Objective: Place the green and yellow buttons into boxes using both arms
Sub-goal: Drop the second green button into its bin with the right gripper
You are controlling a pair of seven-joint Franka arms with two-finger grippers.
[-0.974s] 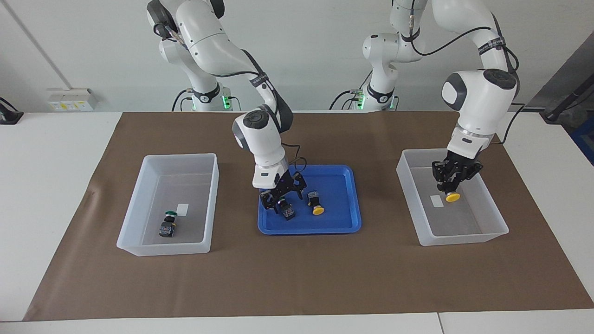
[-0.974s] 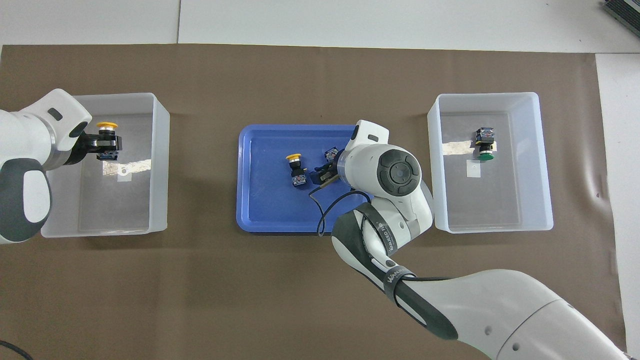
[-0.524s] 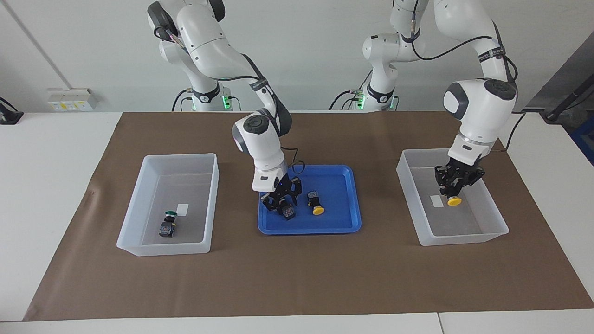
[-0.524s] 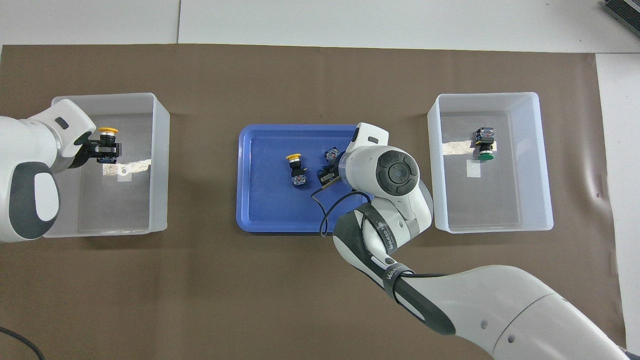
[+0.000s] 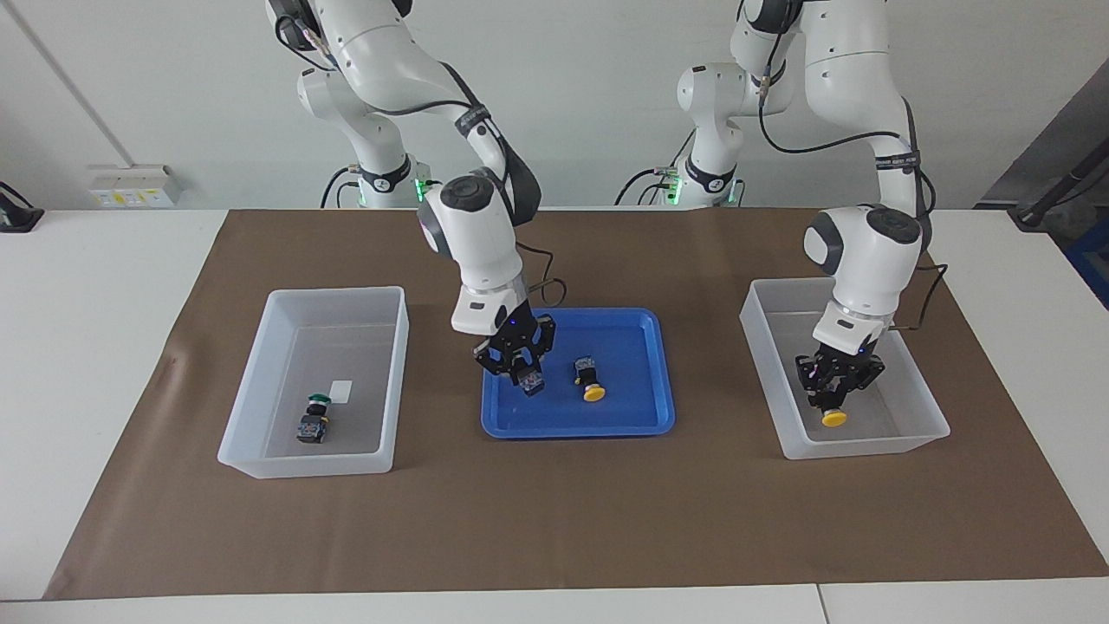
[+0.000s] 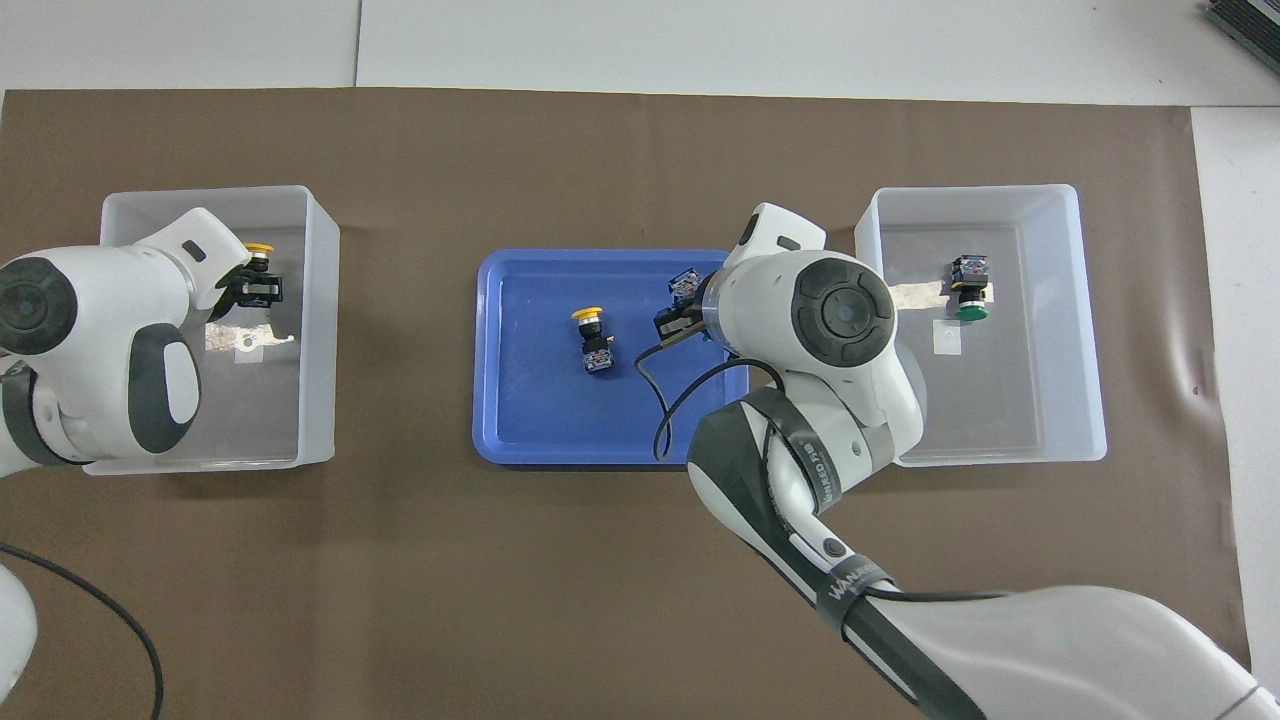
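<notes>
Both grippers clamp buttons, one over the tray, one down in a box.

The right gripper (image 5: 518, 364) is clamped on a black blocky button (image 5: 531, 382) over the blue tray (image 5: 645, 416); its cap is hidden in both views. The left gripper (image 5: 833, 397) grips a yellow button (image 5: 833, 418), wide cap sideways, inside the translucent box (image 5: 866, 446) at the left arm's end. A second yellow button (image 5: 591, 382) lies on its side in the glossy, shallow tray. A green button (image 5: 314, 418) with a small round cap lies in the other box (image 5: 303, 464), beside a white label (image 5: 341, 391). Both boxes are rectangular, frosted plastic, on a matte brown mat (image 5: 554, 520) over the white surface (image 5: 87, 295). The overhead view shows the left-held cap only at the wrist's edge; the facing view shows it low in the box.
</notes>
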